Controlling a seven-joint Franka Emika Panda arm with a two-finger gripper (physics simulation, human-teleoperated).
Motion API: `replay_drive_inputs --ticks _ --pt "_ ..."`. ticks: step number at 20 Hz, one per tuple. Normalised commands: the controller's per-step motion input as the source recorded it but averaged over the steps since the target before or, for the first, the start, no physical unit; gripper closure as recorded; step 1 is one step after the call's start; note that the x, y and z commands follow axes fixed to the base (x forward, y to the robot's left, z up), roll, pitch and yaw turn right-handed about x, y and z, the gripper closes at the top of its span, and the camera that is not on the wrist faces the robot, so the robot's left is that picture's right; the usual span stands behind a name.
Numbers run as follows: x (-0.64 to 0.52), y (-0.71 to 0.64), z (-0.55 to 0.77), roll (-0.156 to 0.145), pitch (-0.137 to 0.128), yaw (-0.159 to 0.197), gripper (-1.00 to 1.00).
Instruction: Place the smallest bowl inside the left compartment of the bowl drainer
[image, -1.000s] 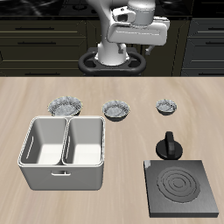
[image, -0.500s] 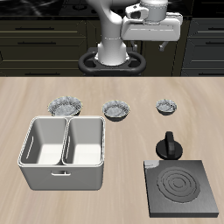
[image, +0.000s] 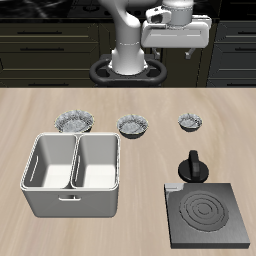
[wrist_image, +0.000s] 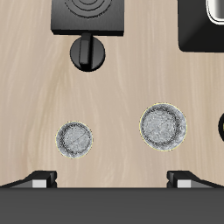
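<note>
The smallest bowl has a speckled silvery rim and sits far back on the table, beyond a black knobbed lid. It also shows in the wrist view. The bowl drainer is a light grey tub with two wells, both empty, near the table's front edge; one corner shows in the wrist view. My gripper hangs high above the table's back edge, open and empty. In the wrist view, my gripper stands wide open, with the bowls well below it.
The mid-sized bowl and the largest bowl sit in the same row. A black knobbed lid stands just behind the dark square stove plate, which lies at the front edge.
The arm has risen and swung sideways, toward the smallest bowl's side of the table. In the last half second it hardly moved. The bowls and drainer have not moved.
</note>
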Motion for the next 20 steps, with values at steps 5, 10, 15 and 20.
replay_drive_inputs --ticks 5,10,15,20 --pt "0.01 0.02 -0.16 0.002 0.02 -0.023 -1.0" --pt "0.03 0.13 -0.34 0.007 0.026 -0.013 -1.0" --pt "-0.05 0.1 -0.26 0.026 -0.009 -0.014 -1.0" --pt "-0.02 0.02 -0.22 0.013 0.006 0.003 -1.0"
